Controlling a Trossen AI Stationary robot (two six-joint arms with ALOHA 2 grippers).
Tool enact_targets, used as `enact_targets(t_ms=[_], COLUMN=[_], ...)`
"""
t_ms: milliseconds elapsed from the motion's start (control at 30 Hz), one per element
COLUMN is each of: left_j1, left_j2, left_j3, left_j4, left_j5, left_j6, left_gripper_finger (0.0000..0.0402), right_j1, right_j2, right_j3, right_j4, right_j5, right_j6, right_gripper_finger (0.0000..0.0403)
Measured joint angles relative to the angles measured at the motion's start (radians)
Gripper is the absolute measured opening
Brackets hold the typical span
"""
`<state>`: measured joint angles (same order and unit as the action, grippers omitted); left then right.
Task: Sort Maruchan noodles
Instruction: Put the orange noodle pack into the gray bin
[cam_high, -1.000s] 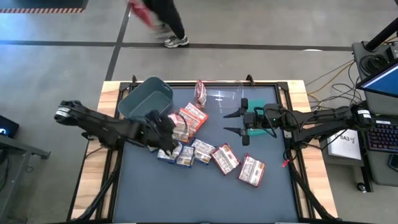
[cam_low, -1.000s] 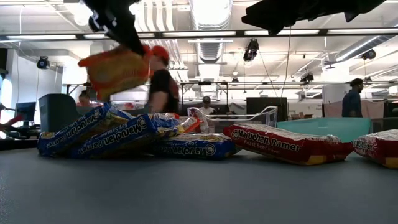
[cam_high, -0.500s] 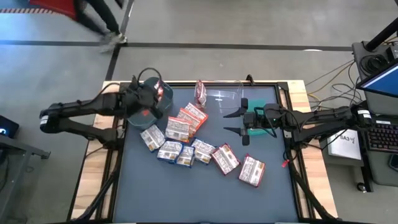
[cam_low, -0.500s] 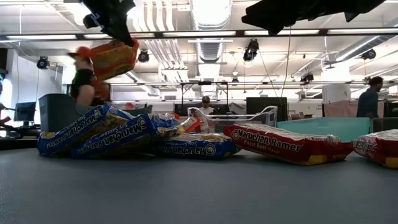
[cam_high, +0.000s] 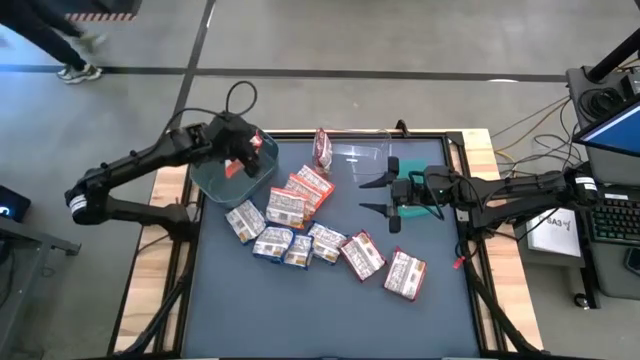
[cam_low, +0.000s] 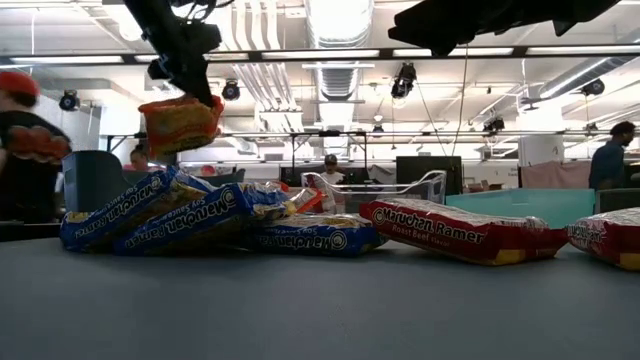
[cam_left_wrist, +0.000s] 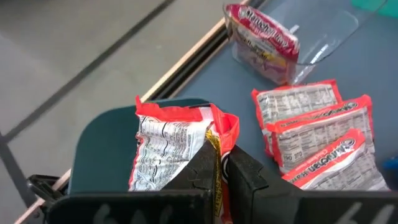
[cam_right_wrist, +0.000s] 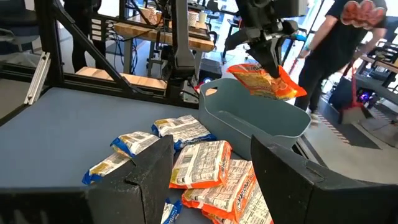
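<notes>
- maroon packet (cam_low: 460, 230) lying on the desk in the low view says "Maruchan Ramen" in white, with smaller "Roast Beef Flavor" under it
- blue packets (cam_low: 190, 215) next to it have "Maruchan Ramen" upside down, plus "Soy Sauce" on one
- maroon-and-white packet (cam_left_wrist: 264, 38) in the clear bin (cam_left_wrist: 323, 34): "Maruchan" just about readable
- back panels of the orange ones (cam_left_wrist: 314, 140) are only fine print, can't make it out

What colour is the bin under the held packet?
Grey-blue bin, clearest in the right wrist view; the left gripper holds an orange-red packet above it.
</notes>
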<state>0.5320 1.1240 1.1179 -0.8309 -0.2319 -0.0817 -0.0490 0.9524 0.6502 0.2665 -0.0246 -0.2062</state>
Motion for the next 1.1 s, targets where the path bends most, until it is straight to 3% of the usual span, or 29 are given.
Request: enact_targets(t_ms=[400,833,1100], left_j1=[0.184,0.22,0.223], left_j2=[0.025,0.24,0.314], left_j3=[0.0,-0.019,-0.02], left_j4=[-0.026,0.004,0.035], left_j5=[0.216,0.216,0.219], left_j6=[0.025,0.025,0.026], left_gripper_finger=[0.0,0.0001,0.0036], right_j1=[-0.007,-0.01,-0.011], right_j2=[0.0,0.0,0.0], right_j3=[0.0,0.0,0.0], right_j4=[0.0,-0.003,-0.007], right_j5=[-0.001,-0.001,-0.001], right_j6=[-0.004,0.003,0.0], right_gripper_finger=[0.0203,0.0203,0.0203])
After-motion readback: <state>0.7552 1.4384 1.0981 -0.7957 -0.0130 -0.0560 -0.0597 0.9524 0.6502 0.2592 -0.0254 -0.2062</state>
